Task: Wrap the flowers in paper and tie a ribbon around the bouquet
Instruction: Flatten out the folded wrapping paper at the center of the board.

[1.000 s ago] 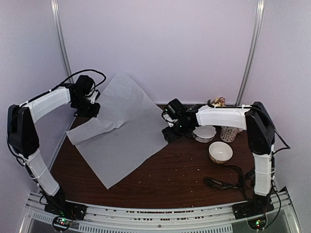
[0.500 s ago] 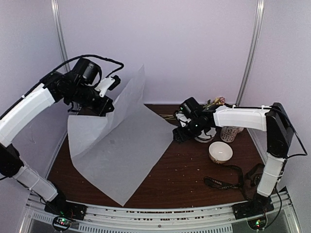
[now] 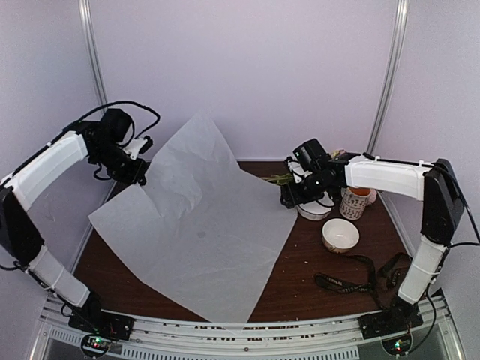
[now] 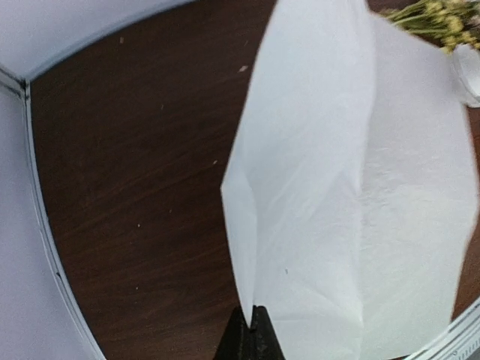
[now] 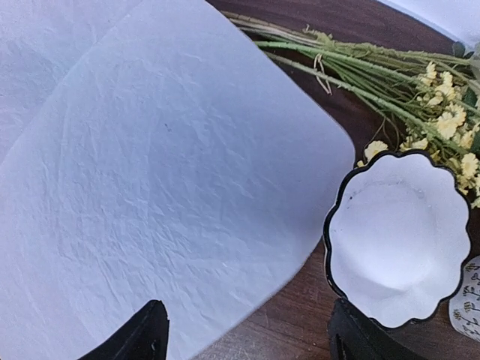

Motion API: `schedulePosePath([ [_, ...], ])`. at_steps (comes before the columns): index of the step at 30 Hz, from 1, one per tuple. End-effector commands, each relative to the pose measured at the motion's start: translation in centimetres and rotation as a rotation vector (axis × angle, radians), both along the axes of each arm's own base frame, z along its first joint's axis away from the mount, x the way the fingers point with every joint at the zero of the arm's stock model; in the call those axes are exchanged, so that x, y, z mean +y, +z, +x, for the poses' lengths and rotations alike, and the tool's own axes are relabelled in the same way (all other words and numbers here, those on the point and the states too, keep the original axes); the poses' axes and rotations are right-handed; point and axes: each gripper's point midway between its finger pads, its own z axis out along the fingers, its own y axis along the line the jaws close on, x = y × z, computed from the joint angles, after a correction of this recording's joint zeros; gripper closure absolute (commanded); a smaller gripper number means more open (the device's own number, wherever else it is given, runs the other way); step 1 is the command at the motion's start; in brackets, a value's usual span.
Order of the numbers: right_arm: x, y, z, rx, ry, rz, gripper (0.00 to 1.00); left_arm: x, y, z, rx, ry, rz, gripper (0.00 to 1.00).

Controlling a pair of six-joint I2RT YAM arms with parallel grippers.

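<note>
Paper [image 3: 202,240] higher now, in left end effector [image 3: 140,166]

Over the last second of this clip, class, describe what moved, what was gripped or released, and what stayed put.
The left jaws, shut on the paper throughout, lifted it and spread it again further right and nearer the table's front edge. The right jaws, open and empty, drew back right toward the flowers. The ribbon, round bowl and cup stayed put.

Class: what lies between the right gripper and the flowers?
Right wrist view: a corner of the paper and a black-rimmed white bowl lie between the right gripper and the flowers.
</note>
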Motion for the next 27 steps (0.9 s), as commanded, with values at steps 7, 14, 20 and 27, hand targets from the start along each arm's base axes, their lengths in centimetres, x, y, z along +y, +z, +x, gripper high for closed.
schedulePosePath([
  [7, 2.5, -4.6, 0.2, 0.08, 0.023, -0.075, 0.27, 6.5, -9.0, 6.3, 0.137, 0.143, 0.384, 1.0],
  [14, 3.7, -7.6, -1.7, 0.12, 0.064, -0.13, 0.28, 9.5, -11.7, 9.4, 0.131, 0.199, 0.617, 1.0],
  [20, 5.3, -10.6, -4.9, 0.184, 0.128, -0.192, 0.29, 9.4, -13.1, 11.6, 0.138, 0.208, 0.645, 0.93],
  [27, 7.7, -9.3, -8.0, 0.261, 0.214, -0.039, 0.31, 11.9, -5.2, 15.0, -0.03, 0.415, 0.657, 0.18],
])
